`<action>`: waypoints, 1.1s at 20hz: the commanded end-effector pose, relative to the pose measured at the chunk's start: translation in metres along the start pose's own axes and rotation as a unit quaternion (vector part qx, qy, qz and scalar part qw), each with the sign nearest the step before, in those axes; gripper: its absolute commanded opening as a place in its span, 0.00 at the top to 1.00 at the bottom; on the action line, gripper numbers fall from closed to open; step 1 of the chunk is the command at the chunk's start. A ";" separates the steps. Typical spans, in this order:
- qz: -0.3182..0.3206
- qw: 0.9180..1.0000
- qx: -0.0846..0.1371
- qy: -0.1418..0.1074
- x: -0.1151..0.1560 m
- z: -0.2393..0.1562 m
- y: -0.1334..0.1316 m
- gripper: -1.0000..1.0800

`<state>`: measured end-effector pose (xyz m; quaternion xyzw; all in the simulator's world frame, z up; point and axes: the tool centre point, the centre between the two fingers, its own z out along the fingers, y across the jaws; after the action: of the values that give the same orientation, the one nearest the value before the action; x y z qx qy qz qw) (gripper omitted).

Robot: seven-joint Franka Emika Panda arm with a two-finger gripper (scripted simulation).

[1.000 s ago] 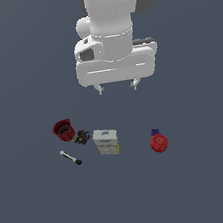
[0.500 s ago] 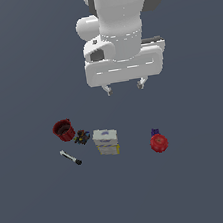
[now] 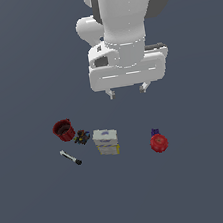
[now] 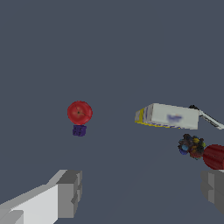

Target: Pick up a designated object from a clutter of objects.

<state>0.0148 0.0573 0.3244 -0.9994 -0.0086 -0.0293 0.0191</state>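
Shifting toward the exterior view's right, my gripper (image 3: 127, 92) hangs wide open, empty; purple block (image 3: 155, 132) lies below, slightly further right, touching red ball (image 3: 158, 143).

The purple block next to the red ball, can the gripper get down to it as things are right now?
Probably yes. The purple block sits right beside the red ball, which may crowd one finger, but nothing lies over it. The open gripper hangs above, holding nothing, and the white-and-yellow box lies well apart.
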 end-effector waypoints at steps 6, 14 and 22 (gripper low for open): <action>0.017 1.000 -0.006 -0.006 0.010 0.047 -0.023 0.04; 0.047 0.999 -0.015 -0.016 0.014 0.138 -0.070 0.04; 0.070 0.997 -0.020 -0.024 0.000 0.217 -0.110 0.04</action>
<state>0.0278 0.1693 0.1242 -0.9984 0.0570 -0.0048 0.0015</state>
